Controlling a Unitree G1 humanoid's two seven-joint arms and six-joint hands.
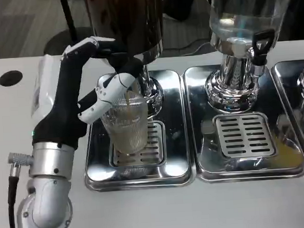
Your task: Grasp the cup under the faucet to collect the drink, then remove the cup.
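- Left hand (88,92) grips the faucet handle above the ribbed clear cup (126,123).
- Cup sits over the drip tray (140,169) grate, below the dark dispenser (127,22).

Dark dispenser's (127,22) faucet behind left hand (95,92)

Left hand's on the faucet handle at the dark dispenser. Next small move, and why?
Probably hold the faucet handle a moment longer. The left hand grips the faucet handle; the ribbed cup sits over the drip grate, below the dark dispenser. Only a shallow layer of drink seems to sit at its bottom, so pulling away looks premature.
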